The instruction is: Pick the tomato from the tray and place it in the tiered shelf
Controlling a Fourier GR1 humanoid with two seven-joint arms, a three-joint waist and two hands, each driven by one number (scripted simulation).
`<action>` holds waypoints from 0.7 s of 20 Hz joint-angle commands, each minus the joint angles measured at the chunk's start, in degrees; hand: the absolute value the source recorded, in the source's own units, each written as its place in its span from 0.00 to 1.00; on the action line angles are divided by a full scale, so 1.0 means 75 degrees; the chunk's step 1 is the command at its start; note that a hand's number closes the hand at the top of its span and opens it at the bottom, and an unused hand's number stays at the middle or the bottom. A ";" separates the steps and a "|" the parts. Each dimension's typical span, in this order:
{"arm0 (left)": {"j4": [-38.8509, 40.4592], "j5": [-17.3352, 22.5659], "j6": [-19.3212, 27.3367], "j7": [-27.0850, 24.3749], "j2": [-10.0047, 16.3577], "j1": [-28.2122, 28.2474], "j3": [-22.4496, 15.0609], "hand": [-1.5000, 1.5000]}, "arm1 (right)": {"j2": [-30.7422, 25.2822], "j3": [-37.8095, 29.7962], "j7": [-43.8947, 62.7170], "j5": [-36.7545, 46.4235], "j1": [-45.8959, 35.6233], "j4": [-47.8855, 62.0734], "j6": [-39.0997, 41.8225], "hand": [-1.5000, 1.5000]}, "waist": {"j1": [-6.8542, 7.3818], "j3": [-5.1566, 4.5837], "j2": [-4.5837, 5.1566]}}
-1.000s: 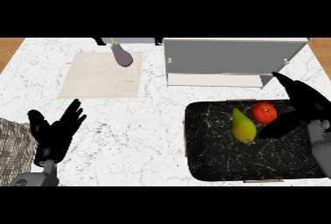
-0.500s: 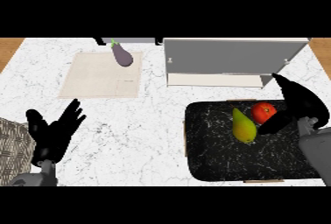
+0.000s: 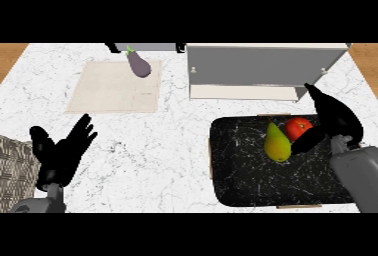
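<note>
**Now at the tray: right hand open beside the tomato**

Well, the tomato (image 3: pixel 297 127) sits in the far right part of the black marbled tray (image 3: pixel 244 172), and it has company. A yellow-green pear (image 3: pixel 277 145) stands just to its left, the two touching or very nearly so.

The right hand (image 3: pixel 337 121) is right there over the tray's right side, spread open. Its fingers (image 3: pixel 317 100) run straight toward the far edge, reaching the near right corner of the tiered shelf (image 3: pixel 266 67). Its thumb (image 3: pixel 308 141) stretches left, crossing just on the near side of the tomato toward the pear. So the tomato lies in the gap between thumb and fingers, with nothing curled round it. Whether the hand actually touches the fruit, I can't tell from this angle.

The grey-and-white shelf stands just beyond the tray, at the far right of the white marble counter (image 3: pixel 177 150).

Over at the near left, the left hand (image 3: pixel 59 157) rests open, fingers up. A woven mat (image 3: pixel 13 162) peeks in at the left edge beside it.

Far left, a purple eggplant (image 3: pixel 138 65) lies on the far right corner of a beige board (image 3: pixel 111 92), well apart from the tray.
</note>
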 commanded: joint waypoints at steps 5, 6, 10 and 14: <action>0.0192 -0.0068 0.0029 0.0294 -0.0183 0.0050 -0.0100 0.50 | -0.0122 0.1129 -0.0650 0.0276 -0.0120 0.0405 0.1606 1.00 | 0.0138 -0.0014 0.0189; 0.0122 -0.0073 0.0085 0.0710 0.0049 -0.0292 0.0049 0.50 | -0.0063 0.0789 -0.0996 0.0069 -0.0220 0.0591 0.1436 1.00 | 0.0085 -0.0001 0.0175; 0.0016 -0.0136 0.0133 0.0559 -0.0246 0.0008 -0.0040 0.50 | 0.0280 0.0386 -0.1452 0.0021 -0.0065 0.0731 0.0920 1.00 | 0.0049 -0.0003 0.0152; 0.0626 -0.0285 0.0060 0.0059 -0.0404 -0.0142 -0.0013 0.50 | 0.0405 0.0320 -0.1904 0.0140 0.0064 0.0471 0.0540 1.00 | 0.0003 -0.0006 0.0159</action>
